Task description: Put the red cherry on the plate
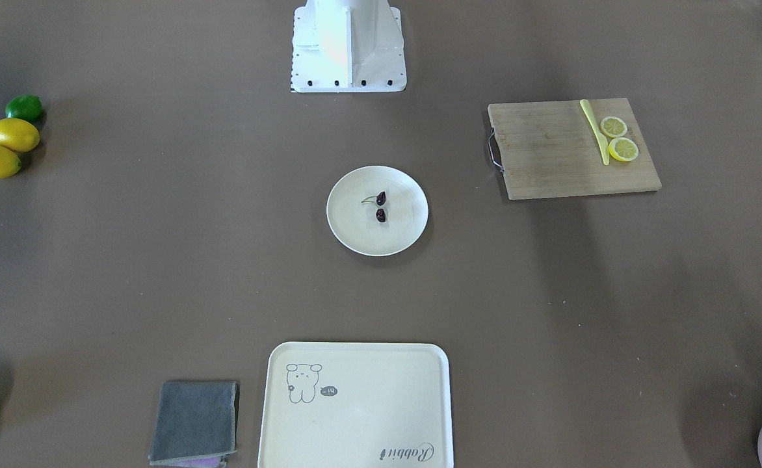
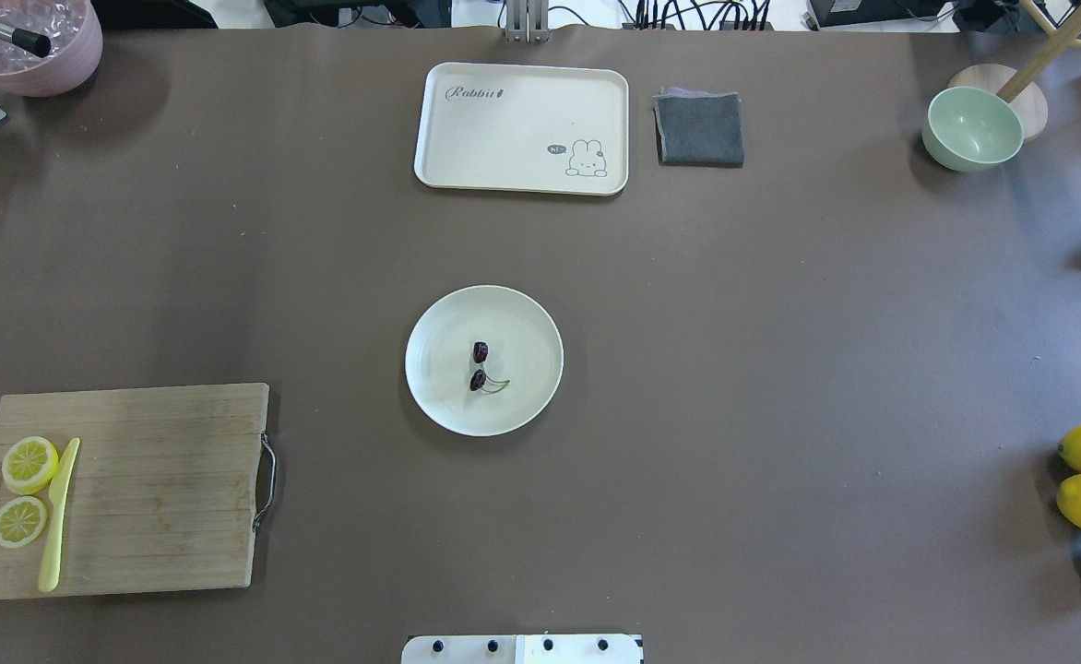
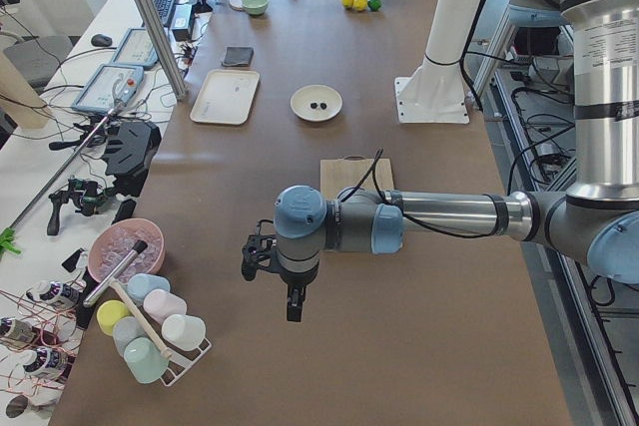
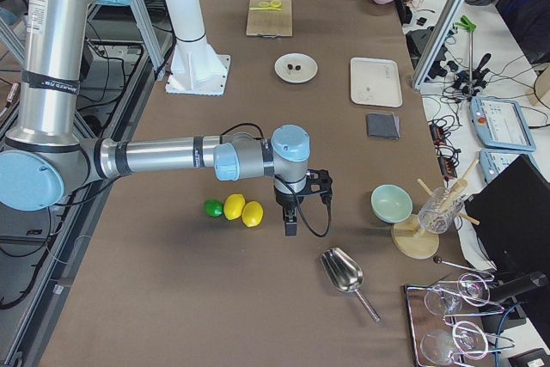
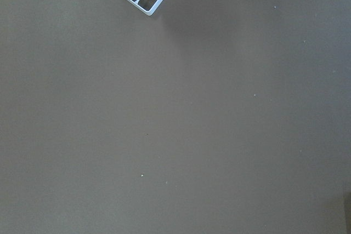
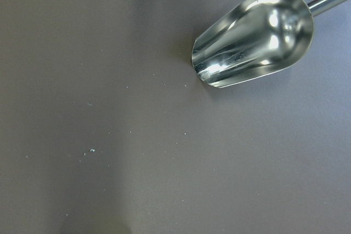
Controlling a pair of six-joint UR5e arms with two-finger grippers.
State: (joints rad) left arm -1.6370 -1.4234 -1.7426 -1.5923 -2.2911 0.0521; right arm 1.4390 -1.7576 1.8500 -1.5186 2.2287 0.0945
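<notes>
Overhead exterior | desk | plate: mid-desk | left fingers, right fingers: well away from plate, cannot tell if clenched or released | red cherry: lying on plate, near its middle | step: placement looks done; next: keep clear.

You see the left arm reaching across the worktop, its left tool pointing down near the cup rack; you cannot tell how its jaws stand. Farther along, the red cherry lies on the plate, near the cream tray.
</notes>
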